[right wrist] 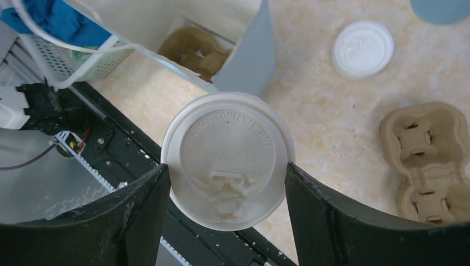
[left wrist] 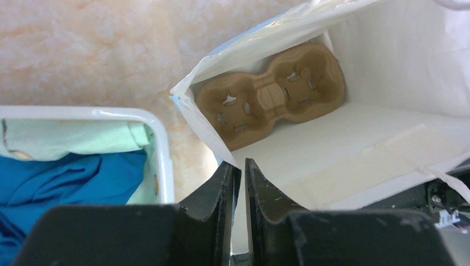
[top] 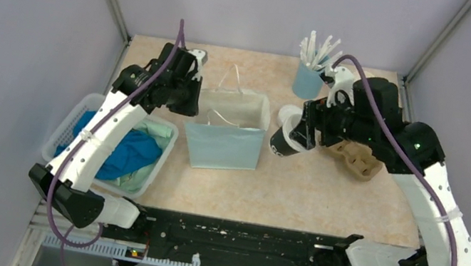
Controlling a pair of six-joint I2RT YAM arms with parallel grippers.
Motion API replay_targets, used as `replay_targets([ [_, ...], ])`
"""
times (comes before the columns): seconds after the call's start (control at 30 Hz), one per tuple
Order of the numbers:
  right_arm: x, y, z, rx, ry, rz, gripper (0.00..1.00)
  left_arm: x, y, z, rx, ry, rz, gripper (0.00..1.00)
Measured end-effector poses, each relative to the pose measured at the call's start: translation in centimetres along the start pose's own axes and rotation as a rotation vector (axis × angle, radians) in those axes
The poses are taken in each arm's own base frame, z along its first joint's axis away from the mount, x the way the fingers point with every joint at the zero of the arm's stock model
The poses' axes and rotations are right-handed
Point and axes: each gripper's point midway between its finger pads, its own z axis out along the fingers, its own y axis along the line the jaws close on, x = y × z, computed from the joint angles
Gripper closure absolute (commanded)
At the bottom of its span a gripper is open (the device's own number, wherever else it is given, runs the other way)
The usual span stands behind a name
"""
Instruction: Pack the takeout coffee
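Observation:
The takeout coffee (top: 284, 140), with a dark body and a white dome lid (right wrist: 227, 165), is tilted and held off the table just right of the bag. My right gripper (top: 301, 131) is shut on it, one finger on each side of the cup below the lid (right wrist: 227, 173). The light blue paper bag (top: 227, 139) stands open at mid-table, with a brown cup carrier (left wrist: 271, 94) lying on its bottom. My left gripper (top: 189, 100) is shut on the bag's left rim (left wrist: 243, 163).
A white basket (top: 68, 128) of blue and green cloth sits to the left, close to the bag (left wrist: 161, 145). A second brown carrier (top: 358, 161) lies right of the cup. A loose white lid (right wrist: 363, 49) lies on the table. A blue cup of white sticks (top: 310, 77) stands behind.

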Motion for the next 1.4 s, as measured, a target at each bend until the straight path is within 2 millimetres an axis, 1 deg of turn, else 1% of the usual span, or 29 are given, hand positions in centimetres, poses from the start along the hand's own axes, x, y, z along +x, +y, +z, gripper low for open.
replay_targets([
  [0.1,-1.9,1.1,-1.9,-0.048,-0.051,-0.043,0.32,-0.2,-0.9,0.2,0.056,-0.025,0.003,0.81],
  [0.2,-3.6,2.4,-3.5,-0.101,-0.096,-0.085,0.33,0.0,-1.5,-0.1,0.103,-0.059,0.013,0.82],
  [0.3,-4.8,3.8,-4.4,-0.154,-0.122,-0.122,0.34,-0.3,-2.0,-0.7,0.144,-0.108,0.026,0.83],
  [0.4,-6.2,5.0,-4.6,-0.189,-0.143,-0.151,0.34,-0.8,-2.3,-1.1,0.169,-0.159,0.043,0.85],
  [0.47,-7.0,5.4,-4.3,-0.194,-0.148,-0.167,0.34,-1.2,-2.4,-1.4,0.179,-0.189,0.06,0.86],
  [0.53,-7.6,6.0,-3.5,-0.191,-0.145,-0.19,0.34,-1.7,-2.4,-1.6,0.185,-0.218,0.078,0.84],
  [0.57,-7.7,6.3,-3.1,-0.189,-0.138,-0.201,0.34,-2.0,-2.5,-1.7,0.187,-0.232,0.085,0.8],
  [0.63,-7.6,6.8,-1.8,-0.18,-0.116,-0.229,0.34,-2.3,-2.3,-1.6,0.174,-0.24,0.09,0.64],
  [0.7,-7.4,7.1,-0.5,-0.166,-0.088,-0.246,0.34,-2.4,-1.7,-1.5,0.136,-0.224,0.076,0.52],
  [0.77,-7.2,6.9,1.0,-0.139,-0.06,-0.251,0.34,-3.0,-1.4,-1.7,0.101,-0.211,0.051,0.46],
  [0.83,-7.2,6.5,1.8,-0.114,-0.048,-0.25,0.35,-3.6,-1.2,-2.0,0.078,-0.209,0.018,0.43],
  [0.87,-7.3,6.3,2.0,-0.104,-0.05,-0.249,0.35,-3.6,-1.1,-2.2,0.071,-0.208,0.005,0.42],
  [0.97,-7.8,6.2,2.0,-0.088,-0.071,-0.249,0.35,-2.9,-0.4,-2.5,0.035,-0.184,-0.027,0.39],
  [1.07,-8.5,6.0,2.0,-0.074,-0.099,-0.252,0.35,-2.2,0.2,-2.2,-0.002,-0.155,-0.043,0.39],
  [1.13,-8.7,6.0,2.0,-0.067,-0.108,-0.256,0.35,-1.9,0.4,-1.7,-0.018,-0.133,-0.047,0.41],
  [1.27,-9.2,5.8,2.0,-0.06,-0.127,-0.275,0.36,-1.5,0.5,0.2,-0.041,-0.076,-0.051,0.52],
  [1.4,-9.6,5.8,2.1,-0.056,-0.141,-0.305,0.36,-1.1,0.6,1.5,-0.051,-0.042,-0.039,0.63],
])
